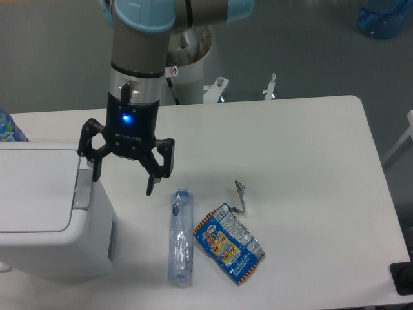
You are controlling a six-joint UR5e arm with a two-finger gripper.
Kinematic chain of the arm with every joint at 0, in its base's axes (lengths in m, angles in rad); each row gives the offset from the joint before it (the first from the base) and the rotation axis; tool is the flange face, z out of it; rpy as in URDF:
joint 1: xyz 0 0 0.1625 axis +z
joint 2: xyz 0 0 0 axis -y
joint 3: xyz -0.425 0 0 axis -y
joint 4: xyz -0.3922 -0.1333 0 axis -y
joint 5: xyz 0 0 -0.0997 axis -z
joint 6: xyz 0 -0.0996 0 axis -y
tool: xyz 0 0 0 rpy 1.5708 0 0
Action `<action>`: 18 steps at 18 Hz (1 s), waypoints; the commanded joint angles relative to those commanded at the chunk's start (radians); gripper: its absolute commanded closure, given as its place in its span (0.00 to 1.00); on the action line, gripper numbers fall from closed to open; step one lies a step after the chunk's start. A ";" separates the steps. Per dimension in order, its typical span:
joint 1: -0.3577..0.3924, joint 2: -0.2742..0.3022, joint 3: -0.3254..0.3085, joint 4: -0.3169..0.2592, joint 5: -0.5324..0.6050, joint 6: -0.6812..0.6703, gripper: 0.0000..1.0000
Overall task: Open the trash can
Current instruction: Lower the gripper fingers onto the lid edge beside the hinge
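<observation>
The trash can [45, 213] is a large boxy white bin at the left edge of the table, its flat white lid [35, 187] down. A grey push tab [82, 187] sits on its right side. My gripper [124, 184] hangs open just right of the bin's top right corner, with its left finger near the tab and its right finger [155, 175] over the table. It holds nothing.
A clear plastic bottle [181, 237] lies on the white table [310, 161] below the gripper. A blue snack packet [229, 243] and a small wrapper scrap [241, 192] lie to its right. A blue bottle top [10, 129] shows behind the bin.
</observation>
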 joint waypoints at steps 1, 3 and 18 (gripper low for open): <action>-0.002 0.000 0.000 0.002 0.000 -0.011 0.00; -0.011 -0.003 0.000 0.002 0.000 -0.015 0.00; -0.014 -0.020 0.000 0.006 0.000 -0.022 0.00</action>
